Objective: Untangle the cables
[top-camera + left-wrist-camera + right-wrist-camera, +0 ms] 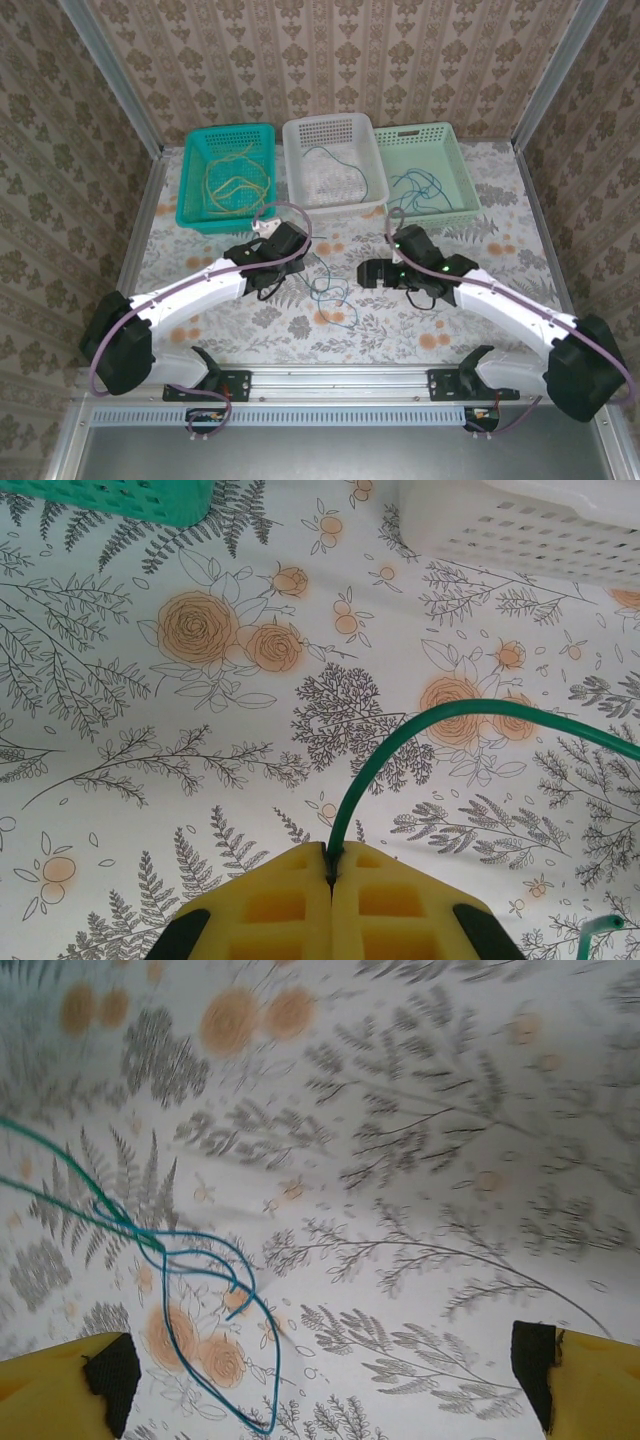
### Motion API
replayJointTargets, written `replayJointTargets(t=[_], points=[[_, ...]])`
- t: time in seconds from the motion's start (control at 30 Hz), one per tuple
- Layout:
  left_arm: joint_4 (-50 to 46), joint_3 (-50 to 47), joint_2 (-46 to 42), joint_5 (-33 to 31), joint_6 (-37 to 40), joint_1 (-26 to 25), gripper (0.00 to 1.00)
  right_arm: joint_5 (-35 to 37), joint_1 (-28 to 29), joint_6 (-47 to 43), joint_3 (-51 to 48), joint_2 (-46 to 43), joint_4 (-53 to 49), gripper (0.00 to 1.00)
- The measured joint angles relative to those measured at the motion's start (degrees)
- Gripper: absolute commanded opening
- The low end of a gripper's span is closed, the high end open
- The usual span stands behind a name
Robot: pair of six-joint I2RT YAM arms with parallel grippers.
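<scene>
The tabletop (250,320) is carrying three baskets (330,122) along the upper part of the frame, and some strands are lying inside them. The unsorted cables (330,298) are lying tangled at the centre, between both arms. The left end effector (330,865) is pinching the green cable (420,720) firmly. The right end effector (325,1385) is standing wide and empty above the blue cable (215,1290). To my judgement, the left one should be pulling slowly upward while the right one is pinning the blue strand near the crossing, so the knot is not tightening.
</scene>
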Motion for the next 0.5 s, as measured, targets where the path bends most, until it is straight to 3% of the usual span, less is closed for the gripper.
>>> replayJointTargets(t=[0.2, 0.5], points=[[0.3, 0.0, 0.0, 0.6, 2.2, 0.0, 0.00, -0.5, 2.8, -10.2, 3.4, 8.2, 3.1, 0.99], [3.1, -0.3, -0.7, 6.8, 4.1, 3.6, 0.00, -4.7, 3.9, -22.8, 8.1, 17.6, 5.6, 1.00]])
